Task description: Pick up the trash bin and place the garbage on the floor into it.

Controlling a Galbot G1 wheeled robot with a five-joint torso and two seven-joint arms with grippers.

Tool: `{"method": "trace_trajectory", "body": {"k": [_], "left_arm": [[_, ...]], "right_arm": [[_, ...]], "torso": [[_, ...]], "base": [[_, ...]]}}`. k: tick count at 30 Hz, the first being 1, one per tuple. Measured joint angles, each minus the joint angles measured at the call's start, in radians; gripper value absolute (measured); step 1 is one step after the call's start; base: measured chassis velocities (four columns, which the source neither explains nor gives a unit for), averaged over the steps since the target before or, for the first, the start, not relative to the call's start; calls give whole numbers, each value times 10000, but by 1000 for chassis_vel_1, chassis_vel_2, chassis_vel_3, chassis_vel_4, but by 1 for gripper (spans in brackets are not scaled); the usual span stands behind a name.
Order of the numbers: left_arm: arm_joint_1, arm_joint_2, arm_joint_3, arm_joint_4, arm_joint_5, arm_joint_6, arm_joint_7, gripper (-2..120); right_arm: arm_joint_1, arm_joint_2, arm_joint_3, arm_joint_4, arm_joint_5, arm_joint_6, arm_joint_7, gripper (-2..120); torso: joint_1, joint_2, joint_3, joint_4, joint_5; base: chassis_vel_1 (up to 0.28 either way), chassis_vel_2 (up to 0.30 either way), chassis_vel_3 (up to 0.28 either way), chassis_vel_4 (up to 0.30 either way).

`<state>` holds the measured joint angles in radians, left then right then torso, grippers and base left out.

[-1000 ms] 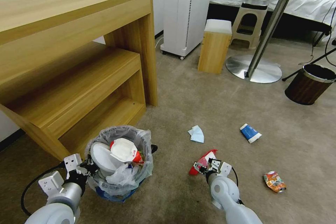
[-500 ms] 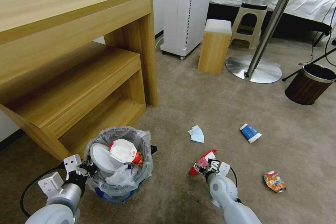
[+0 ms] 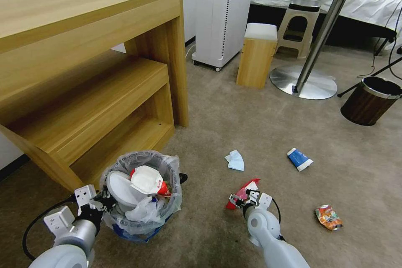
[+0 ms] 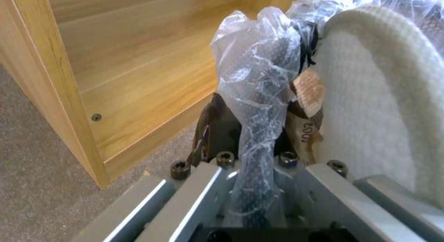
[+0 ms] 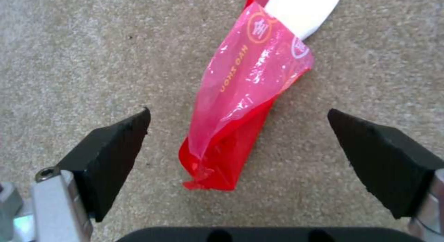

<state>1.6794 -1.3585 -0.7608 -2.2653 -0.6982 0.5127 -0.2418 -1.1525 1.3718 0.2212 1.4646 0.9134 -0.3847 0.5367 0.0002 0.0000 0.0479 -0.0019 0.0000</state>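
The trash bin (image 3: 169,166), blue and lined with a clear bag, stands on the carpet by the wooden desk and holds a white slipper (image 3: 119,187) and other litter. My left gripper (image 3: 102,202) is shut on its near rim. The left wrist view shows the bagged rim (image 4: 259,96) pinched in that gripper (image 4: 256,134), with the slipper (image 4: 370,106) beside it. My right gripper (image 3: 243,199) hangs open just over a red wrapper (image 3: 239,194). In the right wrist view the wrapper (image 5: 240,106) lies on the carpet between the gripper's (image 5: 238,131) spread fingers (image 5: 116,145). More garbage lies apart: a light-blue mask (image 3: 235,160), a blue-white packet and a crushed orange snack wrapper.
A large wooden desk with a low shelf (image 3: 83,71) stands left of the bin. Farther back are a white appliance (image 3: 222,12), a wooden stool (image 3: 257,54), a round table's metal base (image 3: 303,83) and a brown wood-grain bin (image 3: 370,100). Open carpet lies around the litter.
My right gripper has edged slightly left over the red wrapper. The trash bin and my left gripper have stayed in place.
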Motion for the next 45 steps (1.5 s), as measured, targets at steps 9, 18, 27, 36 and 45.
{"method": "trace_trajectory", "body": {"k": [9,18,27,36,45], "left_arm": [[-14,18,-15,-23,-42,-1,-1,1],[-40,48,-34,-30,-109,-2,-16,1],[-38,53,-27,-33,-109,-24,-22,1],[-3,60,-27,-102,-112,-52,-22,1],[-10,53,1,-115,-105,-60,-22,1]], "right_arm": [[162,97,-113,-167,-77,4,-19,97],[279,139,-206,-274,-151,-66,-78,97],[288,205,-253,-433,-346,-70,-142,97],[405,198,-270,-513,-374,-59,-146,98],[448,208,-280,-585,-461,24,-157,96]], "torso": [[0,-1,0,0,0],[0,0,0,0,0],[0,0,0,0,0],[0,0,0,0,0],[0,0,0,0,1]], "base": [[0,0,0,0],[0,0,0,0],[0,0,0,0],[0,0,0,0],[0,0,0,0]]}}
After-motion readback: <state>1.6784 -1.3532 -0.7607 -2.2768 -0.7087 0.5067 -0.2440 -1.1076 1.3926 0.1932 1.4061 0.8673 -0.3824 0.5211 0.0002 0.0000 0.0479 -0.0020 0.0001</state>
